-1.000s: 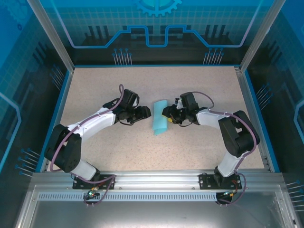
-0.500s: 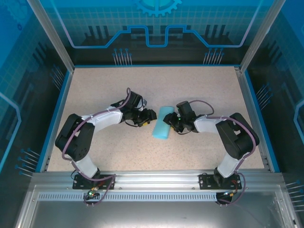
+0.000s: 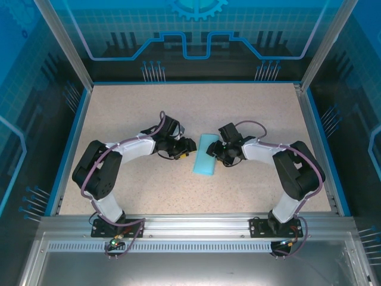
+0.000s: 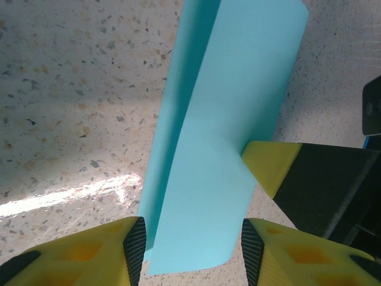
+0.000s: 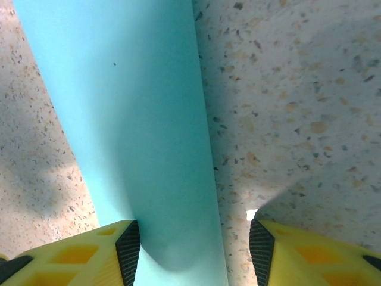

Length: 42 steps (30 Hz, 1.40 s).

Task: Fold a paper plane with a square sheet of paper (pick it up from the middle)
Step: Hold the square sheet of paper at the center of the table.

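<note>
Light-cyan sheet of paper, folded double, oblong

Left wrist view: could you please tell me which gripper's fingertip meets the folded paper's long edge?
The right gripper's: its yellow fingertip reaches in sideways to the folded paper's long edge, whereas the left gripper straddles the near end.

You're looking into a robot lab cell: speckled tabletop boxed in by aluminium posts and blue printed panels, left arm and right arm bolted to a metal rail.
</note>
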Each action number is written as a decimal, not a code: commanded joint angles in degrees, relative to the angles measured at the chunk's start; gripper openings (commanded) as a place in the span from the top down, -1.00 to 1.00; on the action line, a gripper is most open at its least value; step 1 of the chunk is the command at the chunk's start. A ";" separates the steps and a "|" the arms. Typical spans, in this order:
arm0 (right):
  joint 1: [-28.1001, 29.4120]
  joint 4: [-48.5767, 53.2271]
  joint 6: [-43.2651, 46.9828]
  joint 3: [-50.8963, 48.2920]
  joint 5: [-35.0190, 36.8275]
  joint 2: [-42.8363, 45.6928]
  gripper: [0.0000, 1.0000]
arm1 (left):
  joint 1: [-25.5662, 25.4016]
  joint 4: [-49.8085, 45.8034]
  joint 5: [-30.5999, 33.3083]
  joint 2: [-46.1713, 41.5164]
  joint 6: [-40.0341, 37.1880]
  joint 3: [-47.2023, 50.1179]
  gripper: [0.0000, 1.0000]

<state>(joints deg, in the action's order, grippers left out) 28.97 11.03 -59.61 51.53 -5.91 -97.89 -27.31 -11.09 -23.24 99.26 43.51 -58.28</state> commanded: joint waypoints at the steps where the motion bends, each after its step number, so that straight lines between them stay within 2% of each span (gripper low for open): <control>1: 1.06 5.69 1.97 2.65 2.14 -1.83 -0.10 | 0.26 -2.06 1.70 -2.14 -0.81 0.10 0.02; 13: 1.79 7.40 1.74 6.09 1.51 -5.64 -0.21 | 0.68 -4.41 7.82 -5.70 -0.66 1.02 0.09; 18: 1.93 8.41 2.46 7.10 1.08 -6.78 -0.34 | 1.09 -4.46 7.60 -6.01 -0.84 1.58 0.09; 32: 2.45 14.18 3.34 10.75 3.06 -11.00 -0.40 | 1.12 -4.29 6.72 -5.58 -1.29 1.55 0.11; 42: 2.67 16.81 3.88 12.54 4.25 -12.86 -0.39 | 1.16 -3.88 4.55 -4.10 -1.74 0.24 0.25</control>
<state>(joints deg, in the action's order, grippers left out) 30.57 27.44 -56.88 65.06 -3.40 -106.13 -26.61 -14.31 -16.80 94.76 43.11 -57.34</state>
